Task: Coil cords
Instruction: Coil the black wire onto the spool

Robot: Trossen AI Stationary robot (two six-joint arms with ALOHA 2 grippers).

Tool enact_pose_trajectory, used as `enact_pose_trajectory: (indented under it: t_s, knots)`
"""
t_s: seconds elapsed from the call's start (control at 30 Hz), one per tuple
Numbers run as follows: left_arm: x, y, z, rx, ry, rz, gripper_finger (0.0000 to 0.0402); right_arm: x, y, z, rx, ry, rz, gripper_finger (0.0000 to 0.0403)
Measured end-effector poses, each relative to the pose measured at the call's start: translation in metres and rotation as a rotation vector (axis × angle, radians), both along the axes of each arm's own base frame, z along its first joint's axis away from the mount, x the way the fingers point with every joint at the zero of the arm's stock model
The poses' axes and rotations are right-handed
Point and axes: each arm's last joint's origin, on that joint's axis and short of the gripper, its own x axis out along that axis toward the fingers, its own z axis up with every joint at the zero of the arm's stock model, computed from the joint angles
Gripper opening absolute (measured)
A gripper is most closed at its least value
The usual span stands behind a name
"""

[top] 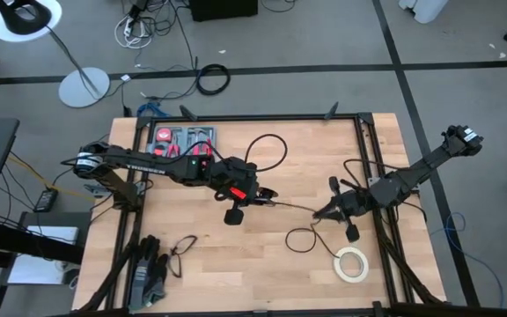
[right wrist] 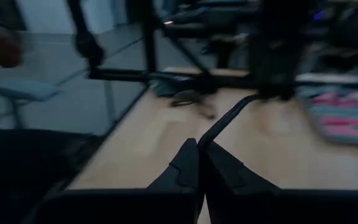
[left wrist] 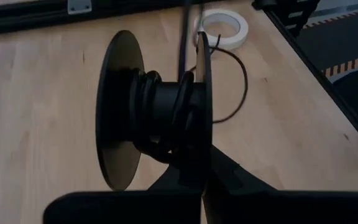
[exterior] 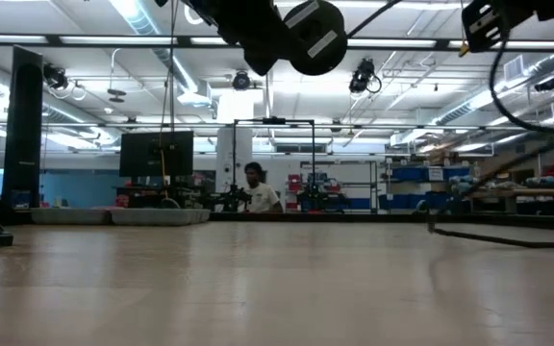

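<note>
Two grippers, both pinched shut: the right gripper (top: 317,213) clamps the thin black flexible cord (top: 293,208) stretched above the pale wooden table (top: 262,273), and the left gripper (top: 267,195) grips a black plastic spool (left wrist: 157,112) with cord wound on it. Beyond lies a cream-white tape roll (top: 352,263).
</note>
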Motion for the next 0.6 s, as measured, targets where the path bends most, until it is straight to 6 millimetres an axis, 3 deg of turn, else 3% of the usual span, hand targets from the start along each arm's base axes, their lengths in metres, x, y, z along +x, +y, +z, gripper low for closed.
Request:
enact_pose_trajectory:
  t_s: [0.2,0.37,0.6]
  knots:
    - [0.002,-0.003,-0.004,-0.010,0.020,0.015,0.0000,0.002,-0.012,0.010,-0.097,-0.101,-0.132,0.0004]
    - [0.014,-0.008,-0.016,-0.045,0.000,-0.008,0.0000,0.007,-0.021,0.018,-0.160,-0.184,-0.196,0.0004]
    - [0.036,-0.015,-0.033,-0.104,-0.072,-0.083,0.0000,0.016,-0.034,0.018,-0.165,-0.203,-0.171,0.0004]
